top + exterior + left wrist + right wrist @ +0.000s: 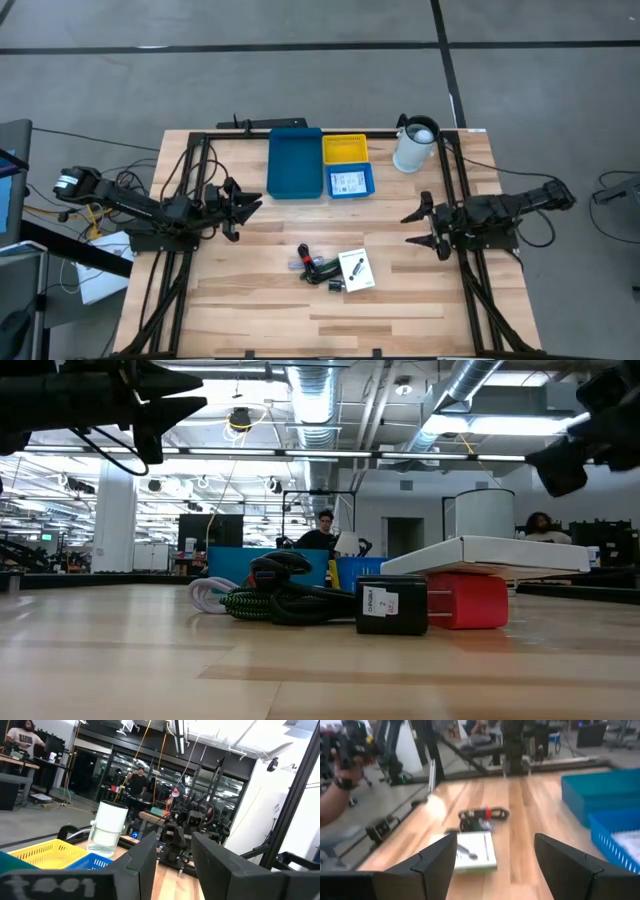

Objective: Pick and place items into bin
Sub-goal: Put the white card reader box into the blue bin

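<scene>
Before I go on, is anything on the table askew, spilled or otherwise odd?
One thing: the white square card does not lie flat. In the low view it rests tilted, propped on a red block beside a small black piece and the coiled cables. Nothing looks spilled or damaged. The tall white jug stands upright at the far edge.
</scene>
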